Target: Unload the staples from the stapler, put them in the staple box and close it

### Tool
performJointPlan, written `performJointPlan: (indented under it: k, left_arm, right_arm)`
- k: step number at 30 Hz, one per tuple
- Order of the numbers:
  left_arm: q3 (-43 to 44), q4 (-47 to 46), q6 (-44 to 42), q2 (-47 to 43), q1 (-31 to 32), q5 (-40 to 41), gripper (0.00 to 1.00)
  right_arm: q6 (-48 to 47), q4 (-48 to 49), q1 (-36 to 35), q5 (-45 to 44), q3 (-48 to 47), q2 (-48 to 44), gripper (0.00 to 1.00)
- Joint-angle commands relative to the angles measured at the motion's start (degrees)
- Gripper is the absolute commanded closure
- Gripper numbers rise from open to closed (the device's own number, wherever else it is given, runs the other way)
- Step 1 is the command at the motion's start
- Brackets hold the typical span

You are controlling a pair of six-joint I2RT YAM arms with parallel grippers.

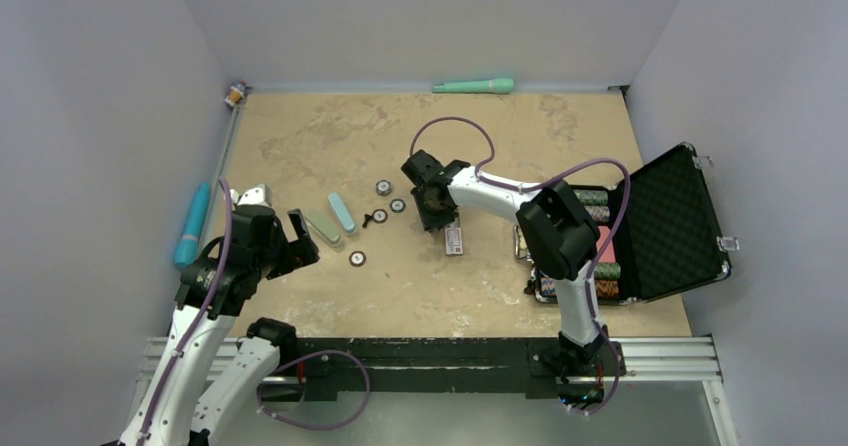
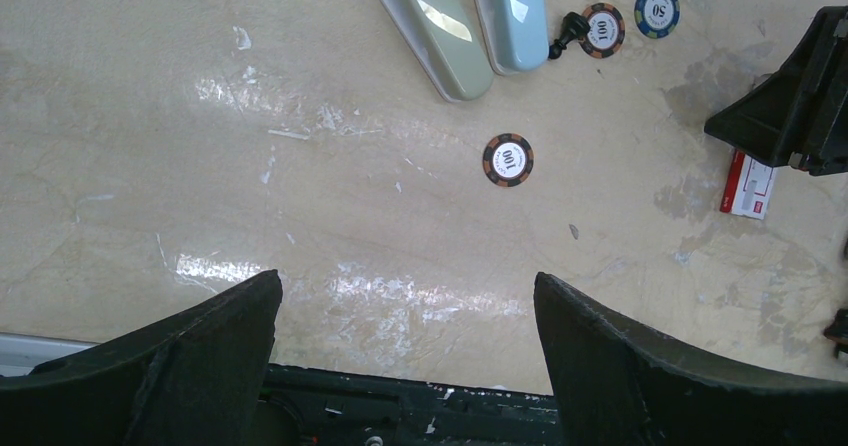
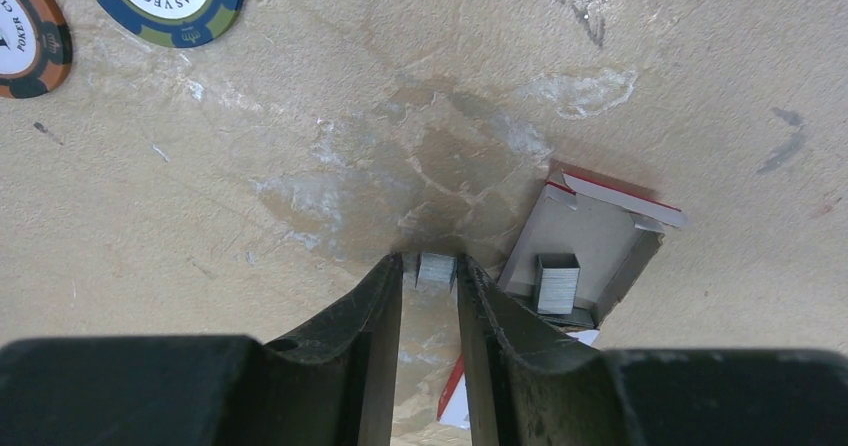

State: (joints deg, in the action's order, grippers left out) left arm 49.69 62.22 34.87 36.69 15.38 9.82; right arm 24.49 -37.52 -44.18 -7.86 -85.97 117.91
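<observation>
Straddling the staples [image 3: 435, 269] with narrow right jaws at lower centre, low on the desk [image 3: 250, 146]; pinched or not, cannot tell. Working beside the open staple box [image 3: 590, 236], probably their destination. Holding left jaws wide open, empty, lower left.

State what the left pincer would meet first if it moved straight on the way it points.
Most likely the bare table: the left pincer slants down at it. Skimming above the surface, it would reach the lone poker chip first; depth is hard to judge.
</observation>
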Motion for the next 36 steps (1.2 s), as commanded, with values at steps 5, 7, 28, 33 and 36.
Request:
performJointPlan:
  k: [5, 7, 28, 33, 36]
  left_arm:
    - [-0.2, -1.0, -0.3, -0.9, -0.5, 0.9, 0.00]
    - [-0.1, -1.0, -0.3, -0.9, -0.5, 0.9, 0.00]
    - [-0.2, -1.1, -0.4, -1.4, -0.7, 0.9, 0.00]
    - [-0.2, -1.0, -0.3, -1.5, -0.7, 0.8, 0.00]
    - [-0.2, -1.0, -0.3, -1.5, -0.7, 0.8, 0.00]
  right_arm:
    - [0.9, 0.3, -0.4, 1.9, 1.4, -0.7, 0.72]
    - [0.9, 0.4, -0.5, 2.0, 1.4, -0.8, 0.73]
    - [0.4, -0.3, -1.9, 4.8, -1.7, -4.5, 0.77]
    - [0.5, -0.8, -2.3, 6.1, -3.0, -6.2, 0.77]
    - [0.6, -1.5, -2.5, 6.3, -4.0, -7.0, 0.77]
